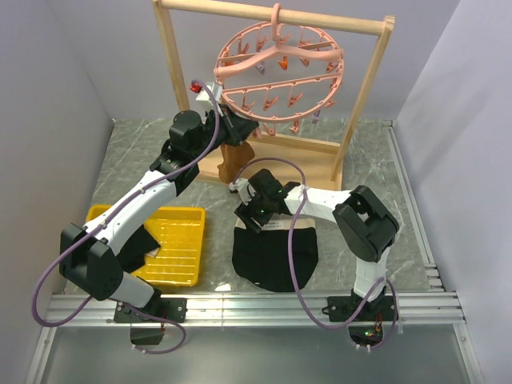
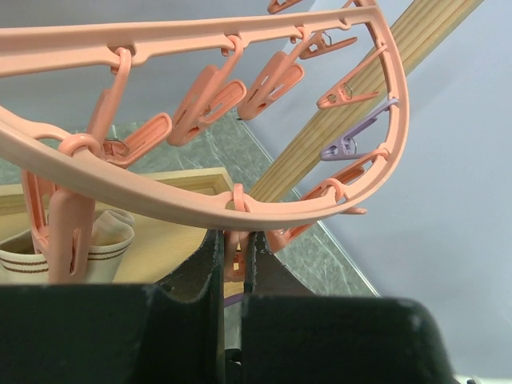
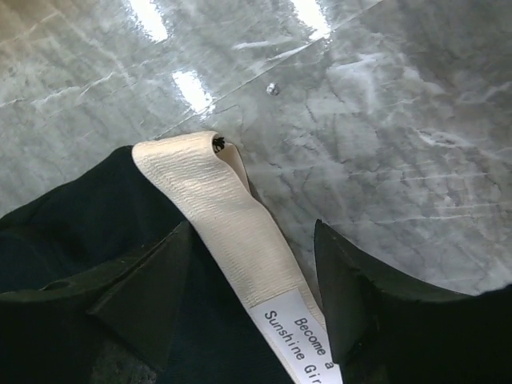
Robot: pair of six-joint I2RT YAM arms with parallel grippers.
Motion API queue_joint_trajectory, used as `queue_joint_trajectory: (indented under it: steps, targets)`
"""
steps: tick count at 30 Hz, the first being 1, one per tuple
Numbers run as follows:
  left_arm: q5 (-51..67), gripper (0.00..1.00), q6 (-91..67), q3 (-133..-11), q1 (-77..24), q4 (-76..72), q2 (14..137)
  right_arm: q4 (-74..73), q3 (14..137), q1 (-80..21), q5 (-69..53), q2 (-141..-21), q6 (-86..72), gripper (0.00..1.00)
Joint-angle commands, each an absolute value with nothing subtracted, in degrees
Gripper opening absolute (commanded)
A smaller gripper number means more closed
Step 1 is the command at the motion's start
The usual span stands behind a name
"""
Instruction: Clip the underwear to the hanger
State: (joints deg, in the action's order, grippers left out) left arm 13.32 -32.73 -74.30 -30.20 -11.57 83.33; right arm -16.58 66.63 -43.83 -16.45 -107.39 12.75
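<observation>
Right fingers (image 3: 152, 300) astride underwear (image 3: 80, 220) waistband (image 3: 228, 236), left fingers (image 2: 200, 276) tight on hanger (image 2: 184, 210) peg (image 2: 234, 258)

The frame's (image 1: 170, 60) posts stand either side of the hanger (image 1: 280, 68), with the top bar above it. The left gripper (image 1: 230, 122), jaws closed on a peg (image 2: 234, 254) at the ring's left edge, blocks that side together with its arm. A brown garment (image 1: 232, 158) hangs just beneath. The ring's right half is unobstructed. On the surface (image 1: 376, 176), a bare strip runs between the tray (image 1: 184, 210) and the underwear (image 1: 272, 260). The right gripper (image 1: 250, 214) hangs low there, its jaws apart around the waistband (image 3: 216, 200).
</observation>
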Motion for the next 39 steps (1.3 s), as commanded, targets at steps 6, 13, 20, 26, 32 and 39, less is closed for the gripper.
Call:
queue_joint_trajectory:
  steps: [6,13,20,26,32,39]
  targets:
    - [14.94,0.00,-33.93,-76.11,-30.06,-11.69,83.50,-17.66,67.59,-43.51,-18.19,-103.79,13.53,0.70]
    - [14.77,0.00,-33.75,-75.94,-30.15,-11.78,83.41,-20.66,68.38,-42.80,-23.03,-106.96,15.12,0.67]
    - [15.21,0.00,-34.01,-75.94,-29.97,-11.95,83.67,-20.04,69.35,-42.37,-22.59,-108.37,14.33,0.66]
    - [15.56,0.00,-34.19,-75.41,-29.97,-12.04,83.67,-21.09,70.84,-41.75,-23.38,-104.42,13.98,0.66]
    - [15.82,0.00,-34.45,-75.50,-29.88,-12.31,83.85,-21.10,71.02,-41.75,-20.31,-104.93,14.68,0.65]
    - [15.73,0.00,-34.28,-75.94,-29.97,-11.87,83.94,-21.97,72.33,-42.01,-16.79,-109.60,14.33,0.65]
